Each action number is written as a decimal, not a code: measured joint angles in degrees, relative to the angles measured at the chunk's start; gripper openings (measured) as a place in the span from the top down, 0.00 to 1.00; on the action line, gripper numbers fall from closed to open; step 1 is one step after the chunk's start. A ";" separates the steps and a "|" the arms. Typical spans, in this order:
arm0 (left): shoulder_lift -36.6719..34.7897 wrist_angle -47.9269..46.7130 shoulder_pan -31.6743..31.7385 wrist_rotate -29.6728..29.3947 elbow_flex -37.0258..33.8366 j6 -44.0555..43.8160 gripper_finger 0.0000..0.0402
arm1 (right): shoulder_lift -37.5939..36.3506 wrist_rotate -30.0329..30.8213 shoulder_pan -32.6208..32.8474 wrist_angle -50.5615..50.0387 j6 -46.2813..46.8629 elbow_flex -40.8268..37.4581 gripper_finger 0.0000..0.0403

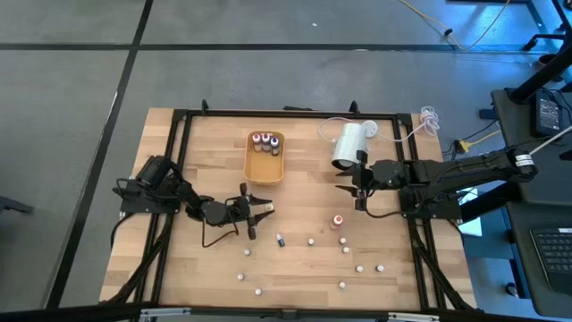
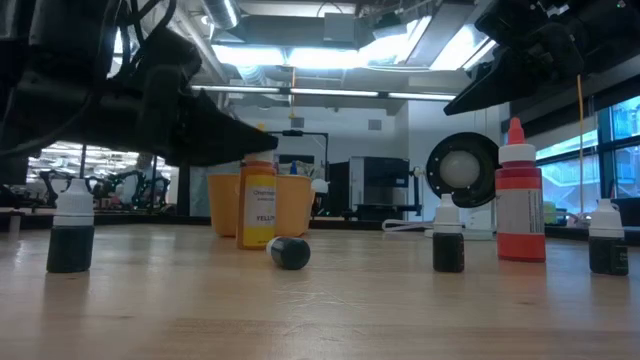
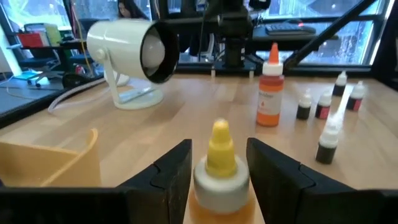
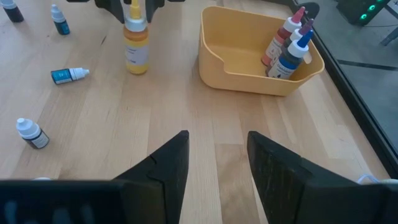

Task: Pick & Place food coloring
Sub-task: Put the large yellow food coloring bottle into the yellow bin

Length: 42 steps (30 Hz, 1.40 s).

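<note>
- A yellow food coloring bottle [image 3: 221,168] is seen upright between the fingers of the left gripper [image 1: 259,212], left of centre in the high view; whether the fingers press it cannot be told.
- The right gripper [image 4: 217,163] is held partly open and empty over bare table [image 1: 304,192].
- Three bottles [image 1: 265,143] are stood in the orange tray [image 1: 253,168], upper centre.
- Small bottles [image 1: 344,250] are scattered lower right.
</note>
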 joint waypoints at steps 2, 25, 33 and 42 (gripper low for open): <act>-1.82 -3.17 0.00 -0.21 0.00 0.03 0.63 | 0.00 0.00 0.02 -0.02 0.02 0.01 0.59; -35.20 -86.97 10.16 26.97 21.68 -12.27 0.63 | 0.00 0.00 0.02 -0.20 0.02 0.00 0.59; -28.22 -116.96 12.24 29.05 41.25 -11.34 0.64 | 0.00 0.00 0.00 -0.20 0.05 0.02 0.59; -22.71 -113.81 12.44 29.77 45.92 -3.93 0.63 | 0.00 0.00 0.00 -0.65 -0.10 0.00 0.59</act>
